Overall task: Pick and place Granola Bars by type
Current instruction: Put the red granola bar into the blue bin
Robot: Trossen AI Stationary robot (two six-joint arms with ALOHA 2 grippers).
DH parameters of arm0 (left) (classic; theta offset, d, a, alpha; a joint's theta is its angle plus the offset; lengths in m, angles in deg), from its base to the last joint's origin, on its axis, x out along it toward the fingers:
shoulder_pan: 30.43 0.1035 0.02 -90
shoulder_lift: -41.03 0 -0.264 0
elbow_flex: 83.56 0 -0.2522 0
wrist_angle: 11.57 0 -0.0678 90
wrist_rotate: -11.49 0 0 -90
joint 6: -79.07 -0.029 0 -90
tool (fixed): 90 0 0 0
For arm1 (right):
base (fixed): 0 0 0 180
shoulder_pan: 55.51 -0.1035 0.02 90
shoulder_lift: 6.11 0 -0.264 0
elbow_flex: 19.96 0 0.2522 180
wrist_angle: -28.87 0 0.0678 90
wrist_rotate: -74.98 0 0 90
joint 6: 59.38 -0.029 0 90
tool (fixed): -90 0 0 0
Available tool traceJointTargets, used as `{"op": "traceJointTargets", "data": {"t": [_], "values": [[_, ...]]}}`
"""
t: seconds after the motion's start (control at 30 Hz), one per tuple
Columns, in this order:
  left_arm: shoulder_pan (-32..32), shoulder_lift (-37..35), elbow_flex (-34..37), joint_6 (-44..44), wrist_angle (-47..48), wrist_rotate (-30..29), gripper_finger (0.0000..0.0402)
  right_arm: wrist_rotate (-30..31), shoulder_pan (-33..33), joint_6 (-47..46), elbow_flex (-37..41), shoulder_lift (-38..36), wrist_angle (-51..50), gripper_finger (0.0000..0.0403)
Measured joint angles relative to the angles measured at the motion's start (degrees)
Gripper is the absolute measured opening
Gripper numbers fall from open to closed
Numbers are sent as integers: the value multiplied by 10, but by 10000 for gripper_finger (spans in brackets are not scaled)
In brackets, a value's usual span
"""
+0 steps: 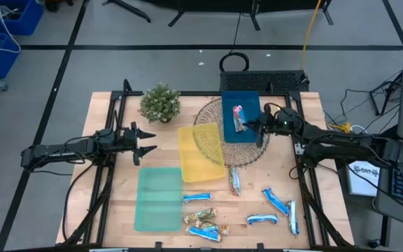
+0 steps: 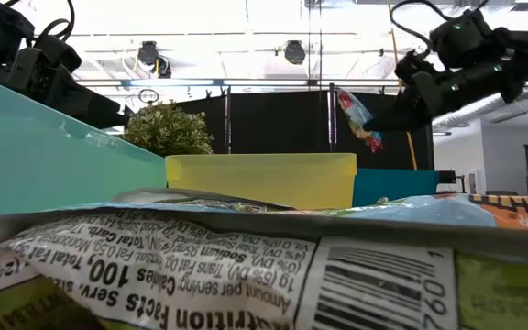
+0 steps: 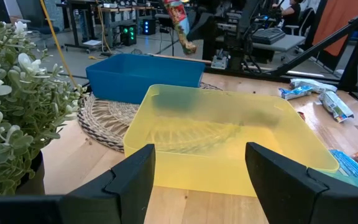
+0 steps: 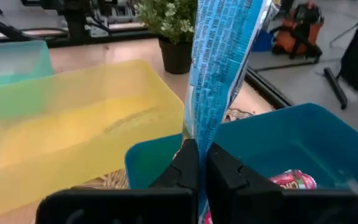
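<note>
Granola bar in blue-and-red crinkly wrapper (image 4: 219, 68) hangs pinched in the right gripper (image 4: 202, 163) above the blue plastic tray (image 4: 303, 140); lower before releasing. Left gripper (image 3: 199, 177) waits wide beside the yellow tray.

A granola bar wrapper (image 2: 246, 266) lying right against the low camera shows upside-down nutrition print: "Amount per serving", "Calories 100", "Total Fat 0.5g", "Sodium", "Total Carb", beside a barcode ending "7601". Print on the bar (image 4: 219, 68) between the right gripper's (image 4: 201, 163) closed fingers is unreadable.
</note>
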Motion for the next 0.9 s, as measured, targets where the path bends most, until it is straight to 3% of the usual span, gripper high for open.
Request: {"op": "traceJointTargets", "data": {"t": [0.13, 0.37, 0.9], "values": [[0, 0, 0, 0, 0, 0, 255, 9, 12, 0, -60, 0, -113, 1], [0, 0, 0, 0, 0, 0, 255, 81, 27, 6, -137, 17, -279, 1], [0, 0, 0, 0, 0, 0, 255, 45, 65, -39, -142, 112, -296, 0]]}}
